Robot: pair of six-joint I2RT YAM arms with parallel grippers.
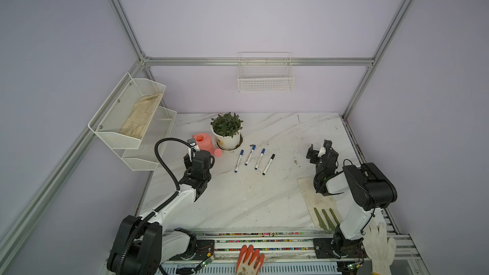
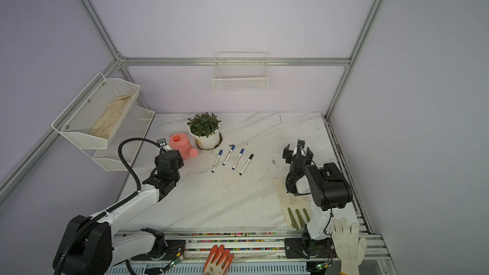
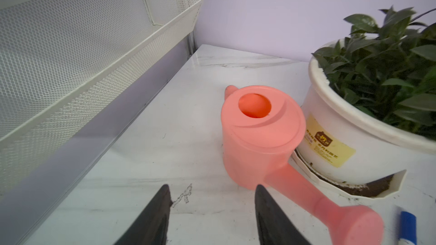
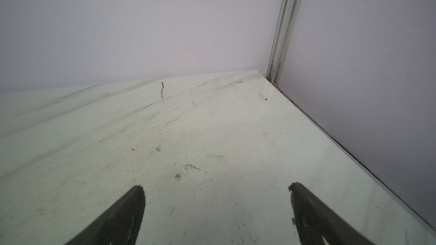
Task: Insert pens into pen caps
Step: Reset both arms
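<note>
L→R. White mesh wall shelf, far left of white plastic plant pot: top tier holds beige cloth.
Left gripper: jaws apart, empty, near pink plastic watering can just beside pot.
Four white-barrelled marker pens lie just right of pot. Blue/black caps appear fitted, so task prob. done.
White wire basket on wall behind pot: looks empty.
Right gripper, far right of pot: wide open, empty.

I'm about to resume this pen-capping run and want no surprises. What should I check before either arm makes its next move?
1. Left gripper empty, jaws apart: ok.
2. Right gripper empty, jaws wide apart: ok.
3. Four slim white-barrelled marker pens lie apart on the marble table: ok.
4. Short blue and black plastic caps on pens, fully seated: cannot tell.
5. Pink plastic watering can clear of left gripper: cannot tell.
</note>
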